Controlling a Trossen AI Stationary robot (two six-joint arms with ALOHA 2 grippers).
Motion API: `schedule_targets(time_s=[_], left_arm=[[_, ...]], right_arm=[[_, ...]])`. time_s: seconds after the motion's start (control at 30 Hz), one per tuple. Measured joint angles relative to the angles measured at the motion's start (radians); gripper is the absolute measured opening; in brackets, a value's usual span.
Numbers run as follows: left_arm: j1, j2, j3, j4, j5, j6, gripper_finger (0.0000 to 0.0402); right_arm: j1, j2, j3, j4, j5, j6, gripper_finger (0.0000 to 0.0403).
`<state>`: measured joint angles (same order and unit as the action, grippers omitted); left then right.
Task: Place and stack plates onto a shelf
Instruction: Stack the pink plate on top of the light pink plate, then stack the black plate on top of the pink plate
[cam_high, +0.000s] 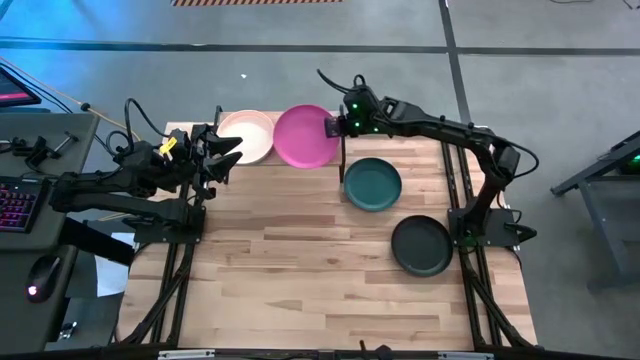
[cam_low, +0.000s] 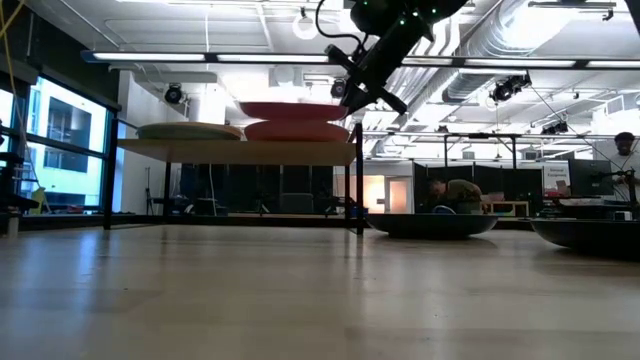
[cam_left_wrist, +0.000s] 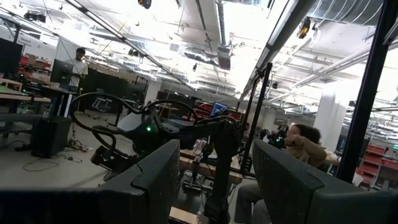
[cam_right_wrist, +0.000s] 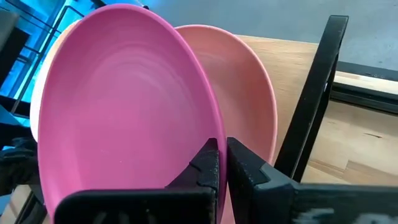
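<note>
The magenta plate (cam_high: 303, 136) hovers over the shelf (cam_low: 235, 147) at the table's far edge, just above a peach plate (cam_right_wrist: 252, 99) that lies on the board. A light pink plate (cam_high: 250, 134) rests on the shelf's left half. My right gripper (cam_high: 336, 126) is shut on the magenta plate at the shelf's right end, beside a black post (cam_right_wrist: 317, 93). My left gripper (cam_high: 228, 152) is open, just in front of the shelf's left part, touching nothing. The dark teal plate (cam_high: 372, 184) and the black plate (cam_high: 421, 246) lie flat on the table. My right gripper pinches the magenta plate's rim (cam_right_wrist: 208, 134) on its right side between the two fingers (cam_right_wrist: 249, 171). It comes from the table's right, slanting steeply down. The plate is held about level just over the peach plate (cam_low: 297, 131); whether they touch I cannot tell.
Black posts (cam_low: 359, 190) carry the shelf at its ends. The wooden tabletop (cam_high: 300, 290) stretches toward the near edge. A keyboard and a mouse (cam_high: 40, 270) sit on a desk left of the table. People (cam_left_wrist: 298, 140) are in the room behind.
</note>
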<state>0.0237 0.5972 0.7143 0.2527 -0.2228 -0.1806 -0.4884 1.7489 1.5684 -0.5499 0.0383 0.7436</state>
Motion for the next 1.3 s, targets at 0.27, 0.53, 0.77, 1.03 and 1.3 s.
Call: schedule_targets(time_s=[0.27,0.53,0.77,1.03,1.3], left_arm=[[0.000,0.000,0.000,0.000,0.000,0.000,0.0190],[0.000,0.000,0.000,0.000,0.000,0.000,0.0190],[0.000,0.000,0.000,-0.001,0.000,0.000,0.0190],[0.000,0.000,0.000,-0.002,0.000,0.001,0.0190],[0.000,0.000,0.000,-0.059,0.000,0.017,0.0190]], right_arm=[[-0.011,0.000,0.000,0.001,0.005,0.002,0.0009],[-0.016,0.000,-0.001,0.071,-0.036,-0.030,0.0105],[-0.031,-0.030,-0.001,0.052,-0.048,-0.143,0.0186],[-0.030,-0.167,0.000,-0.129,-0.071,-0.337,0.0197],[0.106,-0.474,-0.282,-0.113,-0.020,-0.365,0.0197]])
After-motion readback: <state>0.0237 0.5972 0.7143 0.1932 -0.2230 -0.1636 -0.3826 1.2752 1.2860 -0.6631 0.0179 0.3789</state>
